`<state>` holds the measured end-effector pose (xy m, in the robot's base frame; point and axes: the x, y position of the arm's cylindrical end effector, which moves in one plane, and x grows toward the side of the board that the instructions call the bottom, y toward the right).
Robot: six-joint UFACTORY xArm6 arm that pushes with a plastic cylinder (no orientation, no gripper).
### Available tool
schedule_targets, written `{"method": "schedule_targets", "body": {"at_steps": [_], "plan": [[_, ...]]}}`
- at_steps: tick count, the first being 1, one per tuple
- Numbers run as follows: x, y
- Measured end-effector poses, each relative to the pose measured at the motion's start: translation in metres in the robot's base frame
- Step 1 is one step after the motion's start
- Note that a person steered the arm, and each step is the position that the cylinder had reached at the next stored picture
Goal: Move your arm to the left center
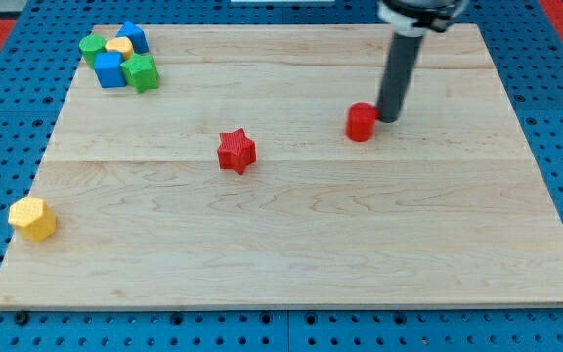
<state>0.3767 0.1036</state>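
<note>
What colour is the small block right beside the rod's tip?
Red: the small red block sits just to the view's left of my tip, shown best in the camera view.

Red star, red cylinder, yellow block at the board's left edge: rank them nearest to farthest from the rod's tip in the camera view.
Measured from my tip:
1. Red cylinder, right beside the tip on its left.
2. Red star, near the board's middle, farther left.
3. Yellow block, at the view's lower left edge, farthest.

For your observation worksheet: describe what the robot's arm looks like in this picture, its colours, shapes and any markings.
Only the arm's end shows: a straight, dark grey-black cylindrical rod, plain and smooth, ending at my tip. Its top joins a wider black collar with a pale rim, cut off by the view's top. No cables or markings visible.
</note>
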Motion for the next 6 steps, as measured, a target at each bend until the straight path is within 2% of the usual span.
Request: {"method": "schedule_targets", "body": {"at_steps": [2,3,4,6], "plan": [[0.000,-0.126],[-0.005,-0.129],[-0.023,-0.166],[-0.023,-0.324]]}}
